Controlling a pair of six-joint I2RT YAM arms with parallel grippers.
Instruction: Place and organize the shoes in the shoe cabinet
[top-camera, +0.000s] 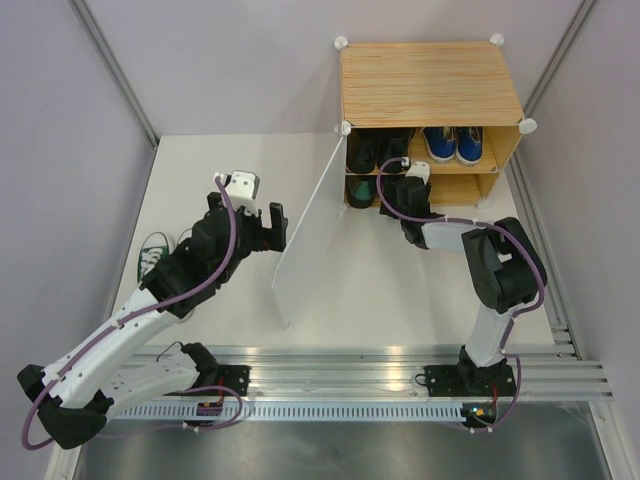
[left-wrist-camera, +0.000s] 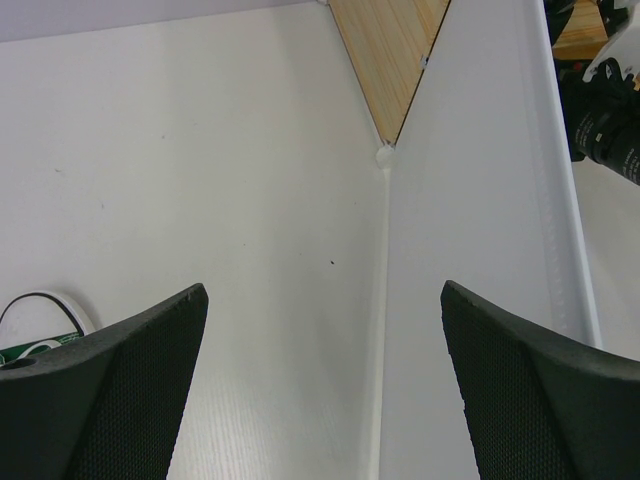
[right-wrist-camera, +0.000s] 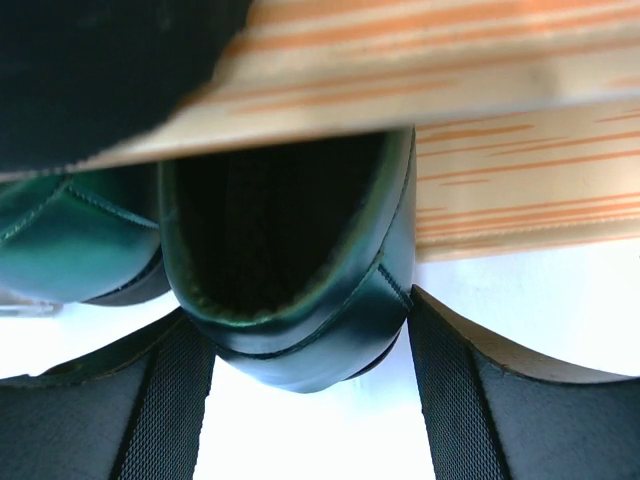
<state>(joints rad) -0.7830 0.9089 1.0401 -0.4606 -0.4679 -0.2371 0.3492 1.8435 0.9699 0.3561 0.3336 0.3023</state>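
Observation:
The shoe cabinet (top-camera: 430, 85) stands at the back with its white door (top-camera: 310, 230) swung open. Blue sneakers (top-camera: 452, 143) and black shoes (top-camera: 378, 148) sit on the upper shelf. My right gripper (top-camera: 410, 190) is at the lower shelf, shut on the heel of a dark green shoe (right-wrist-camera: 300, 300), both pads touching its sides; its mate (right-wrist-camera: 70, 240) lies just left of it. My left gripper (top-camera: 265, 228) hangs open and empty beside the door (left-wrist-camera: 480, 200). A green white-toed sneaker (top-camera: 152, 255) lies on the table under the left arm, its toe (left-wrist-camera: 40, 320) showing.
The open door stands between the two arms, hinged at the cabinet's left corner (left-wrist-camera: 384, 155). The cabinet's wood side (left-wrist-camera: 395, 50) is ahead of the left gripper. Grey walls close in the table on the left, back and right.

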